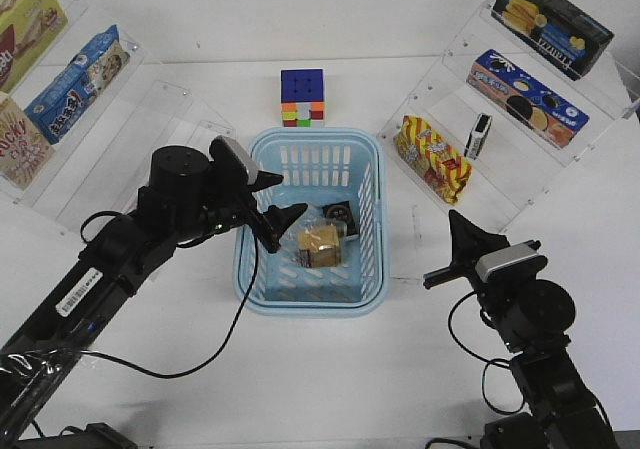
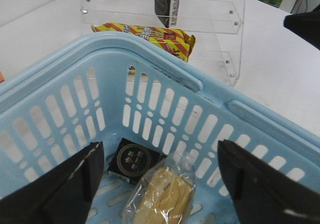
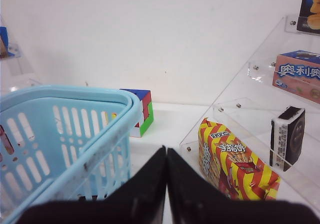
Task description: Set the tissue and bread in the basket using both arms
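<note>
Lying below the released left gripper [image 1: 282, 219], bread [image 1: 322, 242] and tissue [image 1: 338, 214] touch inside the basket [image 1: 262, 149]. Right gripper [image 1: 447, 249] clenched empty, beside the basket.

One basket [image 1: 310, 159], two tissue packs [image 1: 338, 213].

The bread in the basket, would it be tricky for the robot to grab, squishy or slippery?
Probably somewhat. The bread sits in a loose, crinkled clear wrapper, so fingers may slide on the film or catch only plastic. The bun looks soft and would likely squash under a firm squeeze. It seems light for its size, and lying flat in the basket it should not roll.
</note>
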Tool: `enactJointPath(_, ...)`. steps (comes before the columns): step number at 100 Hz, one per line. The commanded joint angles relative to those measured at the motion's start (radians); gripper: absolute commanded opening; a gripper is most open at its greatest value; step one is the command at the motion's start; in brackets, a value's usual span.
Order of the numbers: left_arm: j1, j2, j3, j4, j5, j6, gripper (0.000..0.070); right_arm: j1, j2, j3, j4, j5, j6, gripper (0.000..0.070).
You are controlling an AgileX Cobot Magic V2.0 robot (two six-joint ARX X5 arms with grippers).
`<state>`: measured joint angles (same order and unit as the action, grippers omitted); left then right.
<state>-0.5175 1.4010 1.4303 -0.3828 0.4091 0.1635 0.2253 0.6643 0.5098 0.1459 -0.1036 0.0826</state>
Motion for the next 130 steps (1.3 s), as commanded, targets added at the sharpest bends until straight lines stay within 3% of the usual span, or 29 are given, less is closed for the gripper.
enactJointPath(1, 0.008, -0.031, 0.024, 0.008, -0.078, 0.004, 0.0419, 0.003, -0.014, 0.01, 0.01, 0.004, 0.007, 0.0001)
enactJointPath(7, 0.028, -0.072, 0.024, 0.002, -0.172, 0.003, 0.0306, 0.003, -0.026, 0.01, 0.01, 0.011, 0.006, 0.0001)
enactJointPath(14, 0.049, -0.126, 0.024, -0.019, -0.275, 0.003, 0.0003, 0.003, -0.038, 0.01, 0.009, 0.028, 0.006, 0.0001)
enactJointPath(15, 0.052, -0.134, 0.024, -0.023, -0.287, 0.003, 0.0, 0.003, -0.039, 0.01, 0.009, 0.031, 0.006, 0.0001)
enactJointPath(28, 0.1, -0.233, 0.024, -0.106, -0.413, -0.056, 0.0, 0.003, -0.05, 0.01, 0.008, 0.033, 0.006, 0.0001)
enactJointPath(45, 0.192, -0.362, -0.058, -0.21, -0.417, -0.101, 0.0, 0.003, -0.049, 0.01, 0.021, 0.033, 0.006, 0.0001)
enactJointPath(54, 0.222, -0.475, -0.234, -0.12, -0.417, -0.106, 0.0, 0.003, -0.05, 0.01, 0.022, 0.033, 0.006, 0.0001)
enactJointPath(78, 0.238, -0.781, -0.772, 0.388, -0.411, -0.164, 0.0, 0.003, -0.049, 0.01, 0.029, 0.033, 0.006, 0.0001)
enactJointPath(130, 0.238, -0.953, -0.803, 0.341, -0.412, -0.164, 0.0001, 0.003, -0.049, 0.01, 0.034, 0.033, 0.006, 0.0001)
